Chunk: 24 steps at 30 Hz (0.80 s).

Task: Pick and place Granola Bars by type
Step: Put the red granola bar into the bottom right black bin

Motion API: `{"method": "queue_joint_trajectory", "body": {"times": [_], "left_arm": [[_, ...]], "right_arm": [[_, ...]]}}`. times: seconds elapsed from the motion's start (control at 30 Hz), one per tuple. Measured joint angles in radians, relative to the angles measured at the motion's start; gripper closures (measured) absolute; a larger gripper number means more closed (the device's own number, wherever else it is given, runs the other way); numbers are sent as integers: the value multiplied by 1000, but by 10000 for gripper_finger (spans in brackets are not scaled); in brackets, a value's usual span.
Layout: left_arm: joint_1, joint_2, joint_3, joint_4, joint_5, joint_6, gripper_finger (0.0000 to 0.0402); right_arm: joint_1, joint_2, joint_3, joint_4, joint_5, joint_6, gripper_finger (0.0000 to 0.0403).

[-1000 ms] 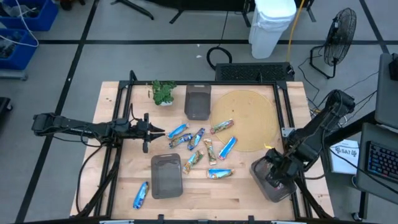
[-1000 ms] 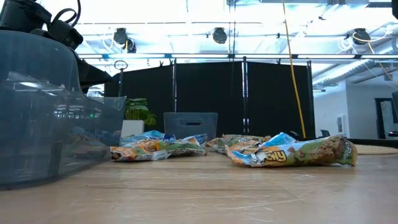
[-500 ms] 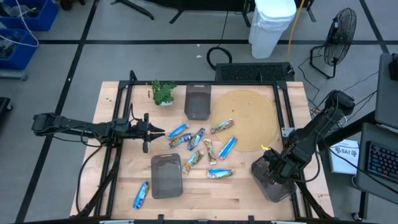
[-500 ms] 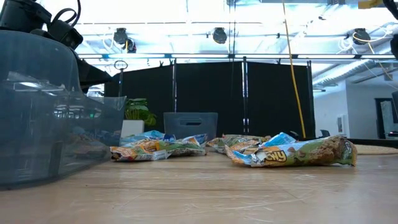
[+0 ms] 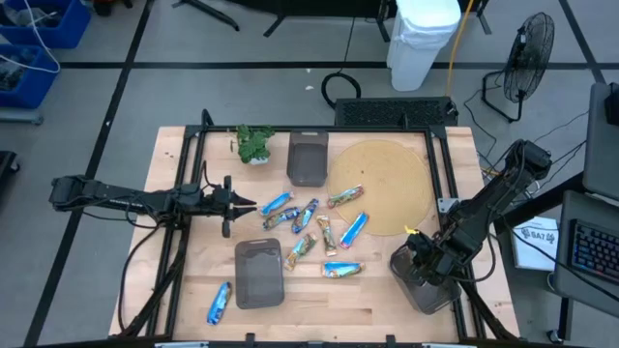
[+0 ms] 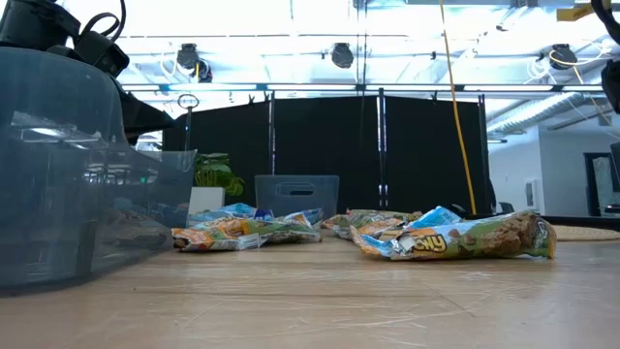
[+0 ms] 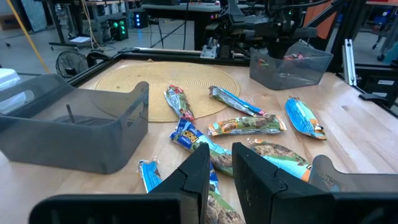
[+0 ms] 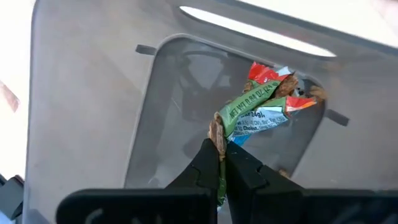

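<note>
- Far left, near the table's front edge: a single blue bar (image 5: 219,303) lying alone, well apart from the rest and easy to miss in a sort by type.
- Left gripper (image 5: 244,204) held well above the wood just beside the nearest blue bar (image 5: 278,203); fingers drawn almost together with only a slit between, nothing held. Risk on lowering: a bump against that bar pushing it into its neighbours.
- Front bin (image 5: 259,274) near the left gripper, and far bin (image 5: 308,160) beside the plant (image 5: 254,143); contents of either not clear from above.
- Middle of the table: the loose Granola Bars (image 5: 319,227), blue and tan-green, scattered close together, some touching or overlapping, two at the edge of the round mat (image 5: 379,182). Likely trouble: a pinch catching two crinkly wrappers at once, or a wrong colour taken.
- Right gripper (image 5: 424,261) above the right bin (image 5: 411,292), fingers pinched tight on one end of a green-wrapped bar (image 8: 252,107), which hangs over the bin's floor.
- Red and blue wrapper ends (image 8: 264,73) beyond it; hard to tell whether part of the held bar or others already in the bin.
- Judged step: release into the bin. Possible faults: slick foil clinging to a finger on opening, a bar tipping against the wall and out, or a lifting wrist clipping the rim and shifting the bin at the table's corner.
</note>
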Motion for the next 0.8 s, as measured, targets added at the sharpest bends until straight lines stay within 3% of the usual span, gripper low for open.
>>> {"method": "queue_joint_trajectory", "body": {"times": [0.4, 0.8], "left_arm": [[0, 0, 0, 0, 0, 0, 327], [0, 0, 0, 0, 0, -2, 327]], "right_arm": [[0, 0, -8, 32, 0, 15, 395], [0, 0, -8, 63, -2, 16, 323]]}}
